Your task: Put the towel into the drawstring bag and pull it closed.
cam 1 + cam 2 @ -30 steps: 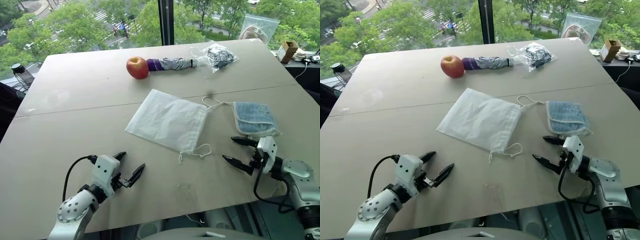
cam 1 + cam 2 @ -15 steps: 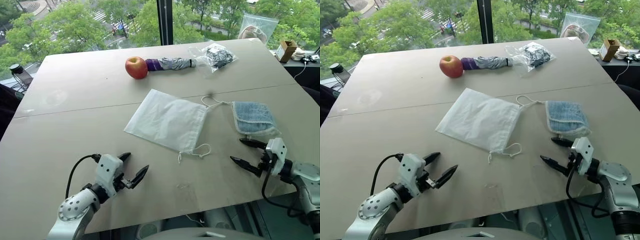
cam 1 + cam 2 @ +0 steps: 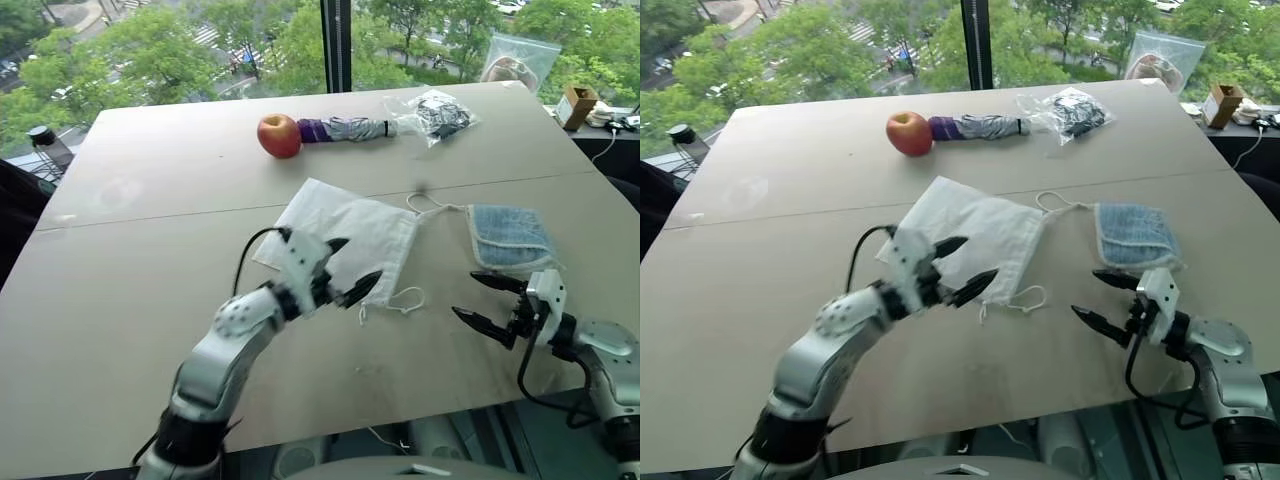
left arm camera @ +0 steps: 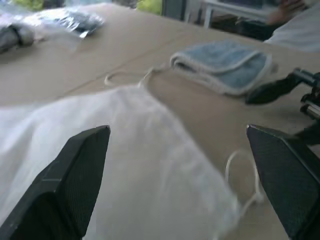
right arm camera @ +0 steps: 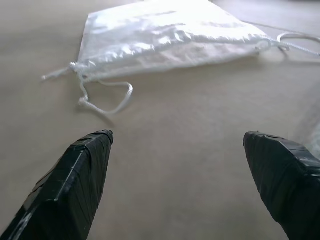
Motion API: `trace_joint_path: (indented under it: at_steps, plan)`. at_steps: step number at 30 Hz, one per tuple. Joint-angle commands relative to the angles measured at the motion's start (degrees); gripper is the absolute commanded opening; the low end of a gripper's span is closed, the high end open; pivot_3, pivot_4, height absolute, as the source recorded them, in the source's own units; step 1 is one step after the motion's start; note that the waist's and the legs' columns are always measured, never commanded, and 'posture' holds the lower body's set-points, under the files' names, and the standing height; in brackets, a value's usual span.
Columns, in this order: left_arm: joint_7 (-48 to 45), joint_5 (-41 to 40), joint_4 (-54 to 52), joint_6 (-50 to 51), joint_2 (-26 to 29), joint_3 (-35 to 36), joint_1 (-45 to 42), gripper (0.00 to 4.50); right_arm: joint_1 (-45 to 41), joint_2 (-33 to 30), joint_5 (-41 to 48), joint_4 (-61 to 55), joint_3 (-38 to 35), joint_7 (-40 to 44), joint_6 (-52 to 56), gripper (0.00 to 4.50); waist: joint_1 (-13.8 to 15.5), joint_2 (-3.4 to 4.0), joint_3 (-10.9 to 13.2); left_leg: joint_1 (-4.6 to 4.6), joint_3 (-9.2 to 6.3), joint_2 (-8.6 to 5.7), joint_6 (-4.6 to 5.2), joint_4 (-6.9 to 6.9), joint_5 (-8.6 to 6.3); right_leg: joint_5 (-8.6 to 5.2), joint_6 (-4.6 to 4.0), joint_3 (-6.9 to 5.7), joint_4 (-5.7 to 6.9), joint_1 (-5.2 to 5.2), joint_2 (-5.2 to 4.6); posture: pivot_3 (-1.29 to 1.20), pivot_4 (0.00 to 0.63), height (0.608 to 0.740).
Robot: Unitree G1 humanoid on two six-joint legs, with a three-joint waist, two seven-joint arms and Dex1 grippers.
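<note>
The left gripper (image 3: pixel 345 268), jaws wide and empty, has swung from the near table edge to above the flat drawstring bag (image 3: pixel 375 228); the right gripper (image 3: pixel 488 301) waits open near the towel (image 3: pixel 508 236), suggesting bag-opening comes next.

Both arms wear silver-grey shells, each ending in a white wrist block, a looping black cable and a black two-fingered left claw (image 3: pixel 346 273) or right claw (image 3: pixel 487 303).

No legible text or labels anywhere
</note>
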Motion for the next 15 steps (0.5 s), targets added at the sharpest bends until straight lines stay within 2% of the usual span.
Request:
trace_joint_path:
  at_steps: [1, 3, 7, 12, 15]
  plan:
    - [2.45, 4.99, 4.14, -1.24, -4.70, -6.91, -4.72, 4.47, 0.23, -0.48, 1.27, -3.35, -1.67, -1.11, 0.75, 4.50, -0.34, -0.02, 0.01, -0.02, -0.02, -0.06, 0.00, -0.01, 0.00, 0.00, 0.00, 0.04, -0.01, -0.04, 0.00, 0.00, 0.150, 0.740]
    - [6.07, 10.76, 6.26, -3.15, -6.54, -10.65, -6.35, 4.47, 1.06, -0.46, 1.67, -4.92, -2.33, -1.92, 1.19, 4.50, -0.46, -0.02, 0.02, 0.00, -0.02, -0.05, 0.00, -0.08, 0.00, 0.00, 0.02, 0.13, -0.01, -0.08, 0.01, 0.00, 0.150, 0.740]
    - [15.58, 19.06, 7.87, -0.13, -11.32, -14.79, -5.97, 4.47, 3.77, 0.01, 2.58, -9.48, -3.03, -4.15, 2.48, 4.50, -0.09, -0.02, 0.02, -0.06, -0.15, 0.08, -0.01, -0.20, 0.00, -0.03, 0.06, 0.08, -0.01, -0.15, 0.03, 0.00, 0.150, 0.740]
    - [23.50, 30.23, 8.14, 3.95, -13.74, -20.61, -5.99, 4.47, 6.87, -0.43, 3.12, -12.32, -3.95, -5.63, 3.36, 4.50, 0.06, -0.03, 0.04, -0.13, -0.14, 0.06, 0.00, -0.07, -0.01, -0.07, 0.12, 0.08, -0.01, -0.14, -0.02, 0.00, 0.150, 0.740]
    - [25.65, 33.87, 7.91, 7.73, -14.35, -20.99, -5.47, 4.47, 7.73, -0.95, 3.50, -13.29, -4.38, -5.80, 3.87, 4.50, 0.03, -0.03, 0.04, -0.13, -0.12, 0.04, 0.00, -0.03, 0.00, -0.16, 0.29, 0.10, -0.01, -0.13, -0.02, 0.00, 0.150, 0.740]
